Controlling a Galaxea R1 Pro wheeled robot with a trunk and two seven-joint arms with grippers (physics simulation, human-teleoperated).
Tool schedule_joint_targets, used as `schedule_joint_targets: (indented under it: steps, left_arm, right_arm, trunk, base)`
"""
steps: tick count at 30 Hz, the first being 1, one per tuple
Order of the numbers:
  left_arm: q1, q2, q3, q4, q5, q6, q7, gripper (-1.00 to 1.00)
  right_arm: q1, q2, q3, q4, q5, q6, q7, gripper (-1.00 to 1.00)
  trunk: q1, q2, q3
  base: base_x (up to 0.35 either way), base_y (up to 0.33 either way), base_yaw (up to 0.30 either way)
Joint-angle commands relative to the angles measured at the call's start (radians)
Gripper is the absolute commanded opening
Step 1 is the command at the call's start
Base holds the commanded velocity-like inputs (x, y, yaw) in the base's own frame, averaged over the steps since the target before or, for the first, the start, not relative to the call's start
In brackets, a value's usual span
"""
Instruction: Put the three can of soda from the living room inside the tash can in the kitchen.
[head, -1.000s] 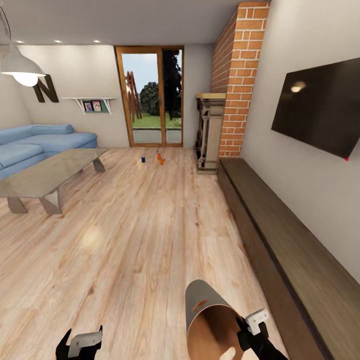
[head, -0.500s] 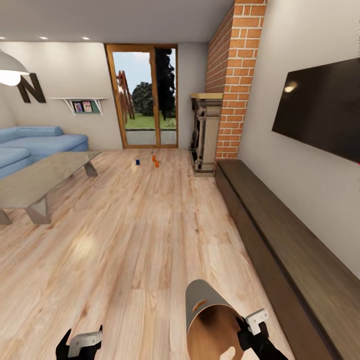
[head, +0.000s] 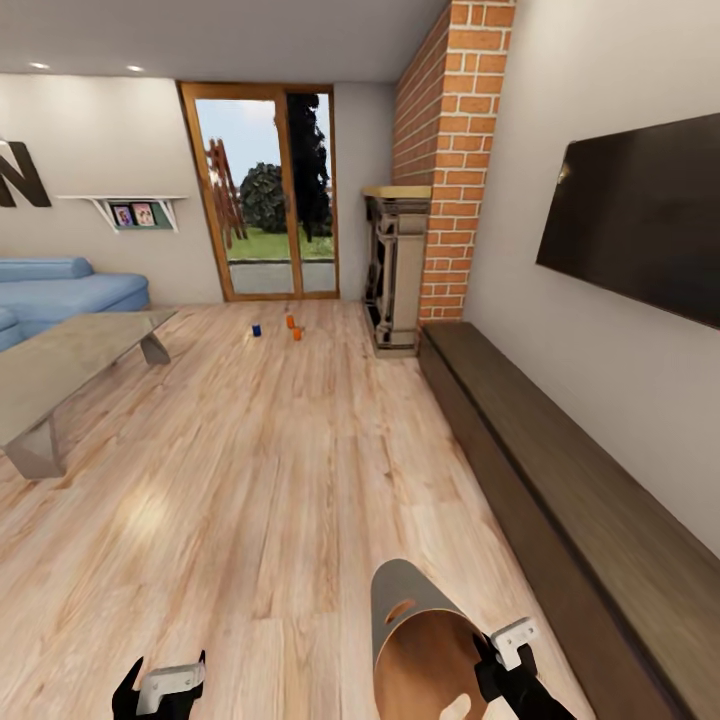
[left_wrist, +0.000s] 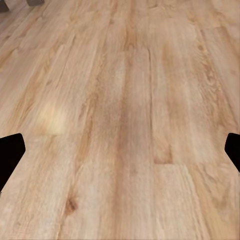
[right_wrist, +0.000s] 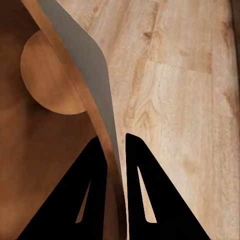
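A: Head view: what could go wrong?
B: The right pincer (head: 497, 648) carries the tash can (head: 420, 640) by its rim alone; it could slip. The can tilts, mouth toward the robot. The three can of soda (head: 277, 327) stand far off on the floor (head: 260, 470).
A: Wrists?
B: Left pincer (left_wrist: 120, 152) spread, empty. Right fingers (right_wrist: 92, 195) pinch the wall.

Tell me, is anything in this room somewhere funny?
Yes. Three cans stand on the bare floor near the glass doors, not on the table. And the bin is tipped, carried by its rim in the right gripper.
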Motion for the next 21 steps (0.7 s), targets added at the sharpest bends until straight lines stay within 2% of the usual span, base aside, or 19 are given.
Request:
schedule_joint_targets:
  steps: [1, 21]
  left_arm:
    - [0.000, 0.000, 0.000, 0.000, 0.000, 0.000, 0.000, 1.00]
    - [0.000, 0.000, 0.000, 0.001, -0.003, 0.000, 0.000, 1.00]
  right_arm:
    - [0.000, 0.000, -0.001, -0.002, -0.004, 0.000, 0.006, -1.00]
    - [0.000, 0.000, 0.000, -0.002, -0.004, 0.000, 0.006, -1.00]
  trunk:
    - [0.000, 0.000, 0.000]
    - [0.000, 0.000, 0.000]
  base:
    - [0.302, 0.151, -0.006]
    - [0.302, 0.151, -0.001]
